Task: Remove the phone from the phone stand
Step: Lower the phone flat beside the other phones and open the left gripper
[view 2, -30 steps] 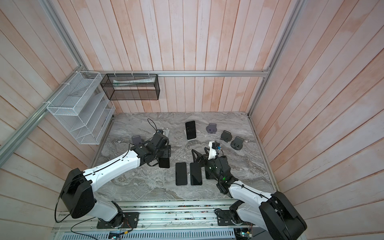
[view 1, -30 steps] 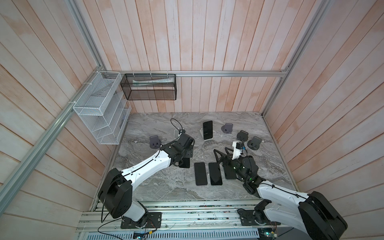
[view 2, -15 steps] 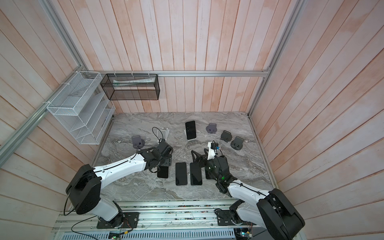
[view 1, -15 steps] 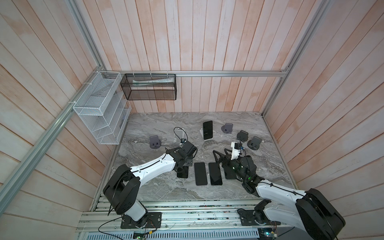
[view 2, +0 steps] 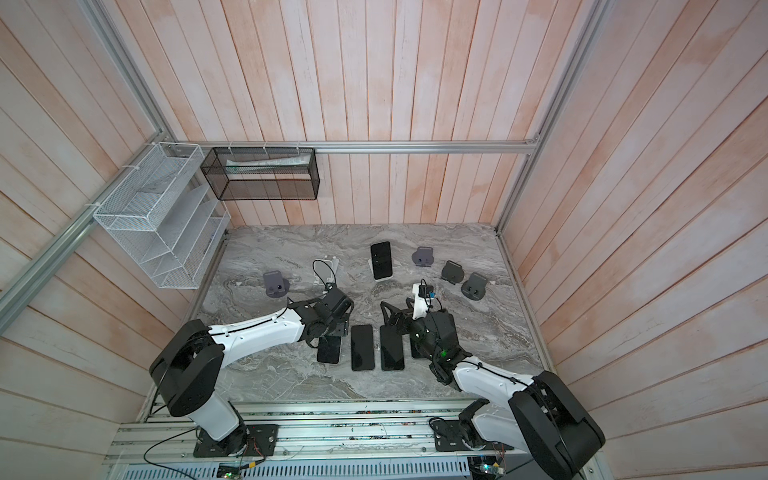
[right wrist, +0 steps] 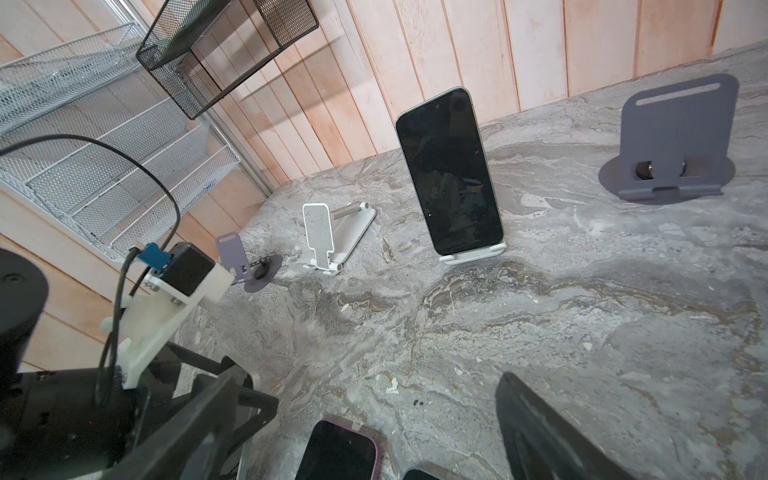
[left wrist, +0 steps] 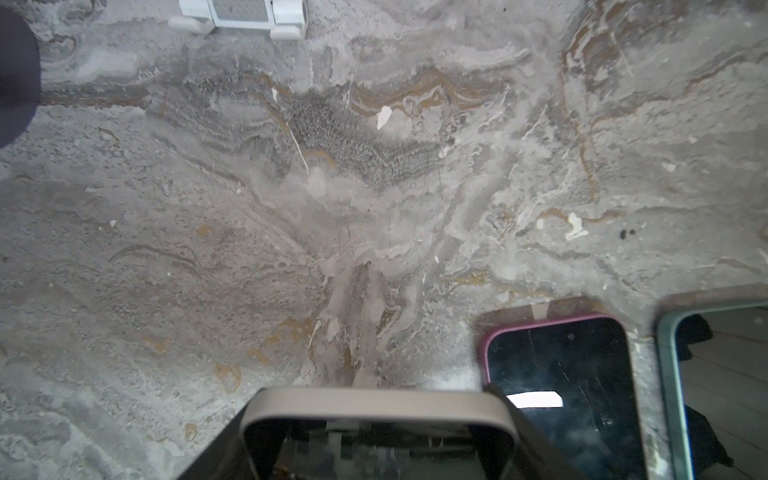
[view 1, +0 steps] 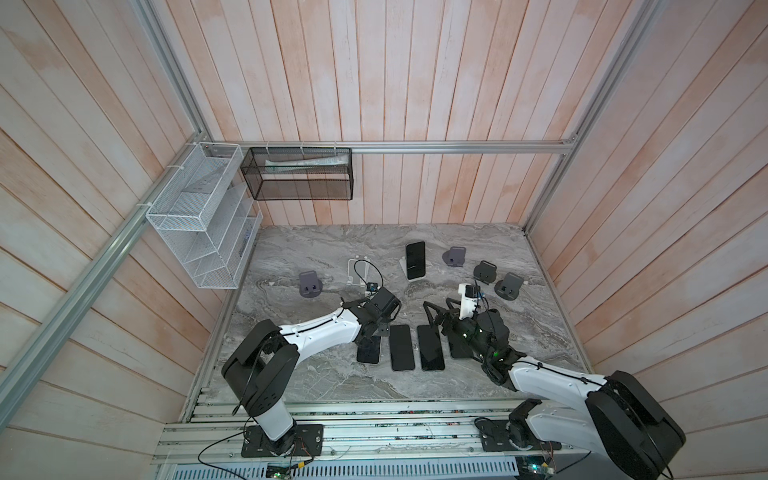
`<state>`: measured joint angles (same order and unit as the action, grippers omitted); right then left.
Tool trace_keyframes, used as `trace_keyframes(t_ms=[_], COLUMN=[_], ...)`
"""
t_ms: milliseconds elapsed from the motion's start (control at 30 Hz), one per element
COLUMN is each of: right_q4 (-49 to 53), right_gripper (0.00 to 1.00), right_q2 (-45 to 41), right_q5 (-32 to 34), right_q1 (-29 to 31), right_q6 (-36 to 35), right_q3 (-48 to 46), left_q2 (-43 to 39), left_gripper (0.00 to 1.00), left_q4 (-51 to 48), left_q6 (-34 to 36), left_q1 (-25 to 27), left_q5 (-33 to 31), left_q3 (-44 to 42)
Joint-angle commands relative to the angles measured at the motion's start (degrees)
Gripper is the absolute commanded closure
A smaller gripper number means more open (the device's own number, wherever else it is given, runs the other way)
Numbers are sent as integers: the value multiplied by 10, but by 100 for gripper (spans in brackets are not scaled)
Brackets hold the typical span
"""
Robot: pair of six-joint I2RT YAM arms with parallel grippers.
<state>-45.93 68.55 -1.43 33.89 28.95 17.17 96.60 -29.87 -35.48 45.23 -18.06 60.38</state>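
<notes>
Since a second ago the left jaws have come down toward the front edge. They stay pinched on the beige-cased phone, which now sits at the left end of the row of flat phones. Whether it rests on the surface I cannot tell.

On the left wall hangs the white wire rack; what its tiers hold is unclear. The smaller black mesh basket hangs from the back rail with a pale packet lying inside.

Plank walls close three sides of the grey marbled surface.

Near the back middle the standing phone is propped in its white stand, long axis upright and leaning back, dark screen facing the front. Just left of it stands the empty white stand. The beige-cased phone's long axis runs front to back. The right jaws are spread wide above the row's right end, holding nothing.
</notes>
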Motion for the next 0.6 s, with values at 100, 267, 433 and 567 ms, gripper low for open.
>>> trace_keyframes(t_ms=[100,267,433,567], right_q4=[16,21,22,25], right_gripper=[2,2,2,2], right_q2=[10,17,23,23], right_q5=[-9,-15,-16,-16], right_q1=[2,2,2,2], right_q6=[1,2,4,4], right_q3=[21,25,28,28], left_q2=[12,11,7,9], left_gripper=[45,42,41,41], left_q4=[13,25,43,54], left_q6=[-33,-64,-73,-77], left_q1=[-1,0,1,1], left_q5=[-20,-34,-36,-37], left_q3=[2,-18,-39,-50])
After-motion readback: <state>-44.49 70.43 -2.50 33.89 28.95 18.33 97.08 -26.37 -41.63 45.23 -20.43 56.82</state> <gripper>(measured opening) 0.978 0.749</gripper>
